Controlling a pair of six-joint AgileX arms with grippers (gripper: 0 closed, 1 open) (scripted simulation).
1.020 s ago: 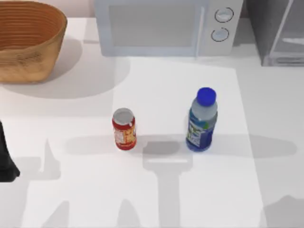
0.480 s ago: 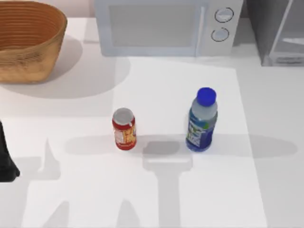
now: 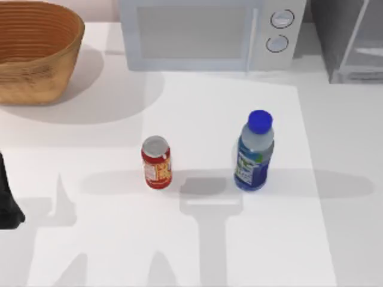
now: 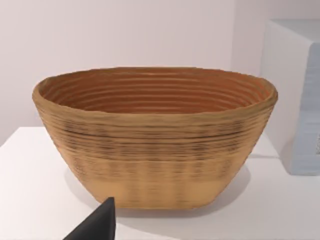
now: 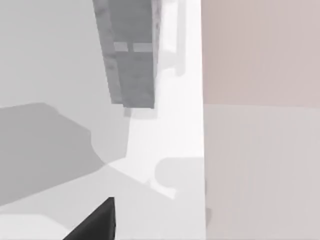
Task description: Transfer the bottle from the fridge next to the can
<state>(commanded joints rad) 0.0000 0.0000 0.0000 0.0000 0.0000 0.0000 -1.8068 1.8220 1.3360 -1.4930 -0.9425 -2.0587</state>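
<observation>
The clear bottle (image 3: 254,153) with a blue cap stands upright on the table, right of centre. The red can (image 3: 156,162) stands upright to its left, about a bottle's height away. The grey fridge (image 3: 352,40) stands at the back right corner, and the right wrist view shows its grey body (image 5: 130,55) farther off. My left arm (image 3: 7,206) is parked at the table's left edge, far from both. A dark part of my left gripper (image 4: 95,226) shows in its wrist view, and a dark part of my right gripper (image 5: 95,222) in the right wrist view.
A white microwave (image 3: 209,33) with two round knobs stands at the back centre. A woven basket (image 3: 36,51) sits at the back left, close in front of the left wrist camera as the basket (image 4: 155,140). Arm shadows fall across the table's front.
A shadow at the table's front right corner has gone. The bottle, the can and my left arm have not moved.
</observation>
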